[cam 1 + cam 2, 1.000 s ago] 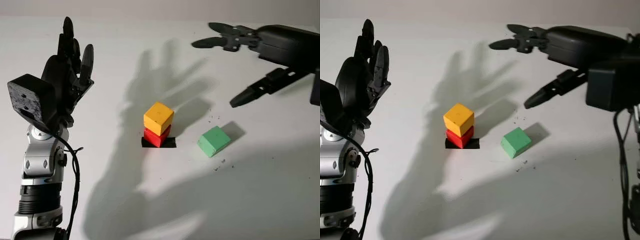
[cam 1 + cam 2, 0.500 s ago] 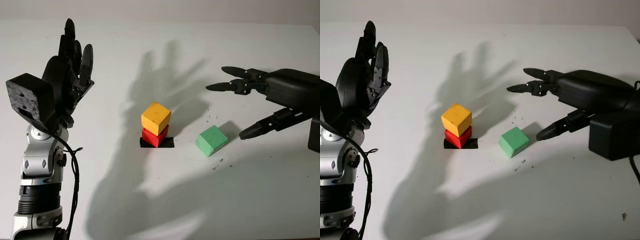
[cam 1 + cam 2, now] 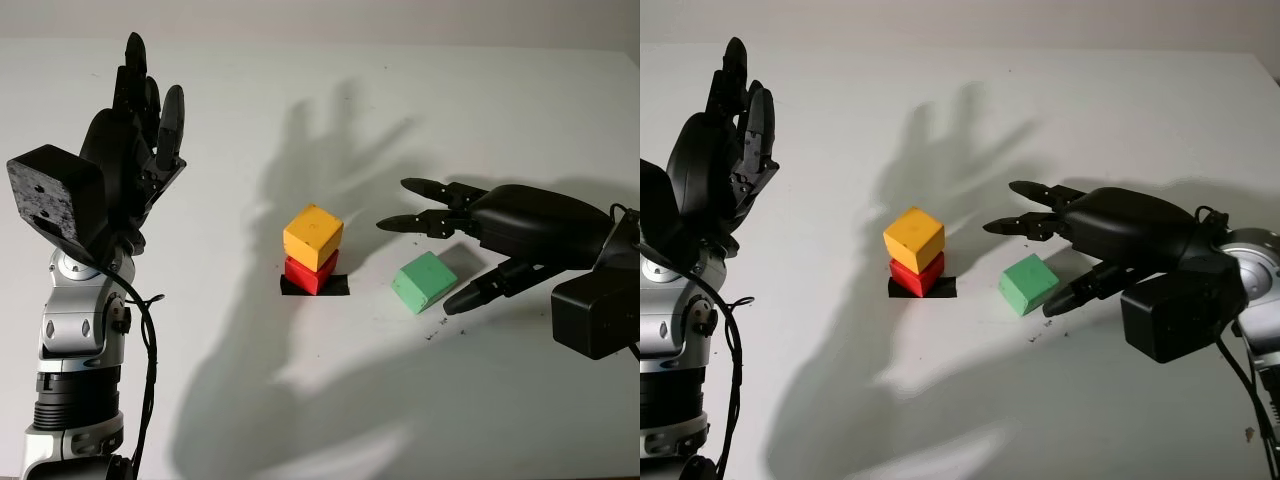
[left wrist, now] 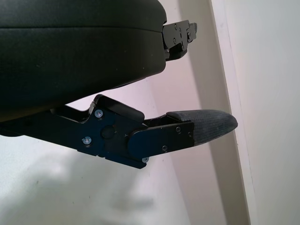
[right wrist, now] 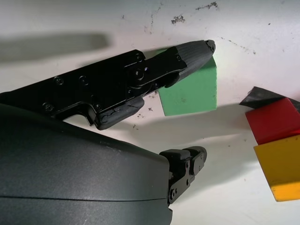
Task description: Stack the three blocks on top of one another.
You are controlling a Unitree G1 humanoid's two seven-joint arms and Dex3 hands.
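1. Hovering just right of the small green foam-like cube (image 3: pixel 424 281), the right hand (image 3: pixel 500 225) holds nothing, fingers uncurled around it.
2. Cube sits right of the yellow-on-red block stack (image 3: pixel 313 250); probably light, grippable by opposite faces.
3. Left hand (image 3: pixel 130 150) is raised well left, open.

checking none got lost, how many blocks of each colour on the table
yellow block: 1, on top of the red one
red block: 1, on the black patch
green block: 1, alone on the table, the open right hand just over it
total: 3 blocks
The open left hand is raised at the left.
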